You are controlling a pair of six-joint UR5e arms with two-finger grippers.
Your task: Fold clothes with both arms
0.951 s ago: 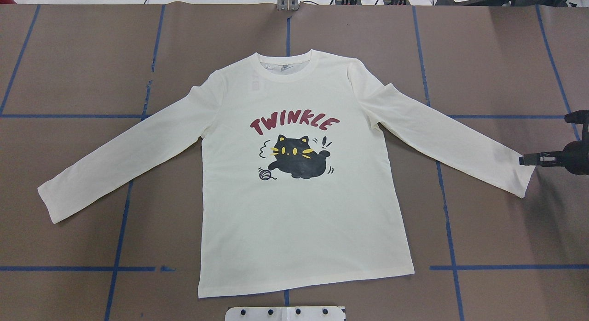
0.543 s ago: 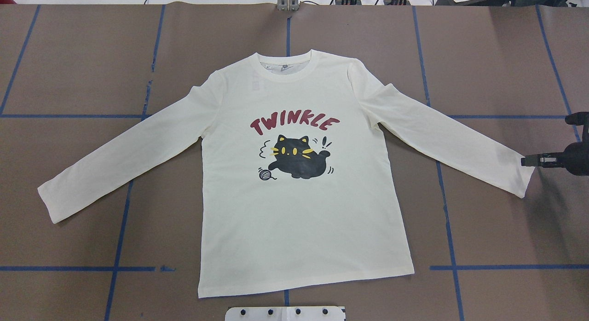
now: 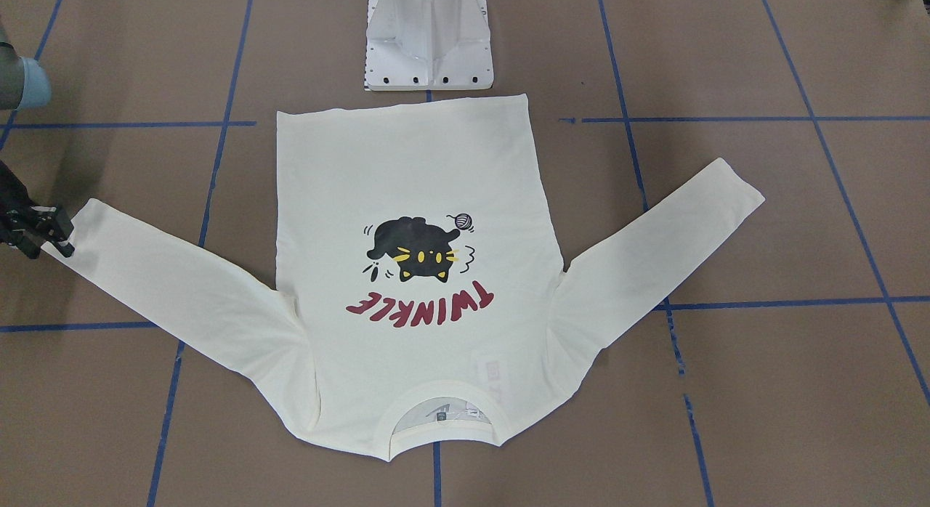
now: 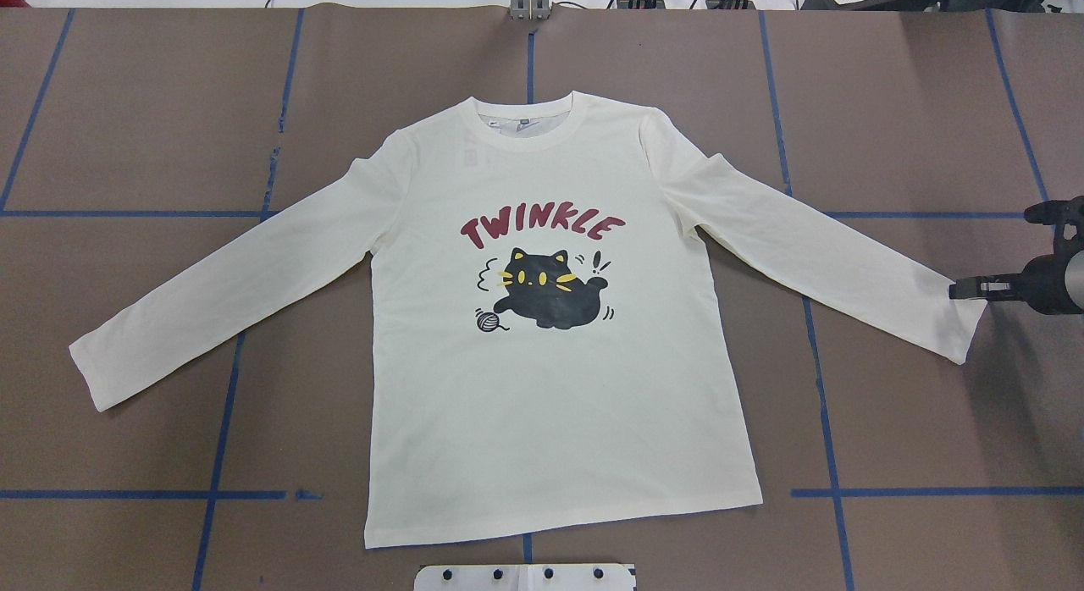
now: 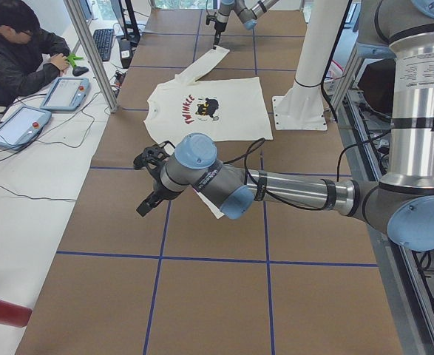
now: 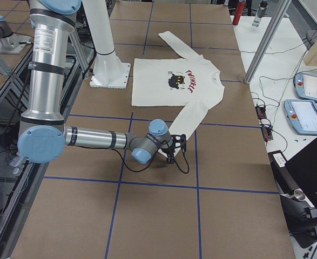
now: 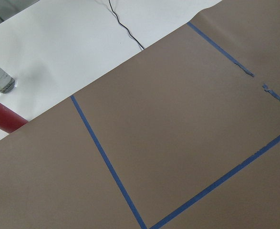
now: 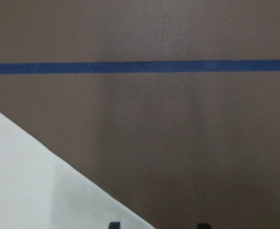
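Note:
The cream long-sleeved shirt [image 4: 542,405] lies flat and print-up in the middle of the brown table, both sleeves spread out and down; it also shows in the front view [image 3: 407,165]. My right gripper [image 4: 957,290] sits low at the end of the shirt's right sleeve [image 4: 953,324], touching the cuff's edge. In the right wrist view its fingertips [image 8: 113,224] stand apart, so the gripper [image 8: 157,225] is open, with the sleeve's edge [image 8: 25,191] by one tip. My left gripper [image 5: 144,207] hovers beyond the left cuff [image 4: 93,371]; I cannot tell its state.
The white pedestal base [image 3: 429,42] stands just behind the shirt's hem. Blue tape lines [image 4: 830,455] cross the brown cover. A person sits at a side table [image 5: 24,59] with two pendants [image 5: 65,92]. A red bottle [image 5: 2,310] stands near the other end.
My right gripper has crept a little toward the sleeve cuff and slightly farther from the robot. The shirt has not moved.

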